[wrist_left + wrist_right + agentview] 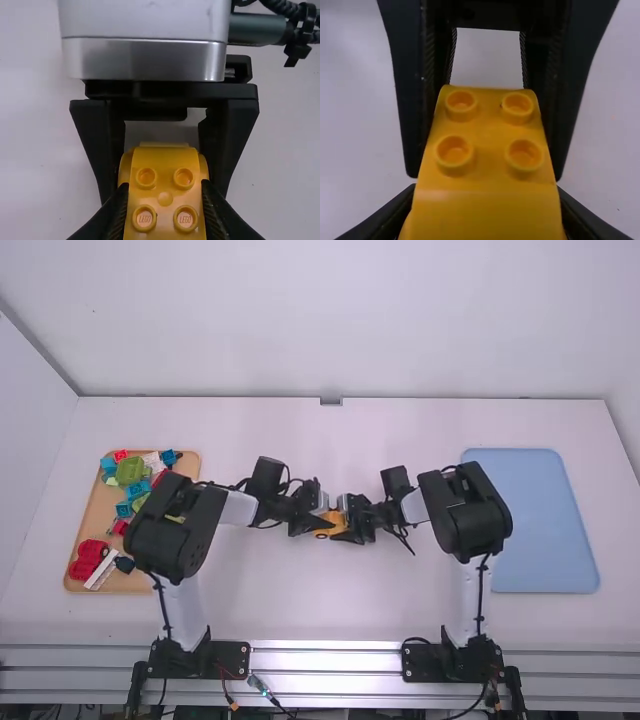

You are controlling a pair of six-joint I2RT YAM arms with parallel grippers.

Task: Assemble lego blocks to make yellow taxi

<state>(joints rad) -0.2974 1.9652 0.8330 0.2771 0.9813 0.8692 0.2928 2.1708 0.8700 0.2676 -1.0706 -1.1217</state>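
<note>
So I'm standing here watching both arms work on one thing: the yellow Lego piece (pixel 332 525), right around the middle of the frame. The left pincer (pixel 319 523) is closed on one end of it, and the right pincer (pixel 345 529) has the other end, so they're pretty much nose to nose with the taxi bit between them. Can't tell if it's resting on the tabletop (pixel 300 590) or held just above it.

Up close in the left wrist view, the piece has four studs with a small round spot in the middle of them, and the other arm's fingers sit on either side farther along. The right wrist view has four studs too, with a slope running down from them. Whether it's one chunk or a few bricks pressed together, no clue.

Over at the left of the frame there's a wooden tray (pixel 96 516) full of colorful stuff: a green block (pixel 131 470) toward its top, a blue block (pixel 124 509) about midway, and a chunky red piece (pixel 90 552) near the bottom, just beside a long white piece (pixel 101 571). The left arm's elbow covers some of it. A light blue mat (pixel 540 530) lies flat at the right of the frame.
</note>
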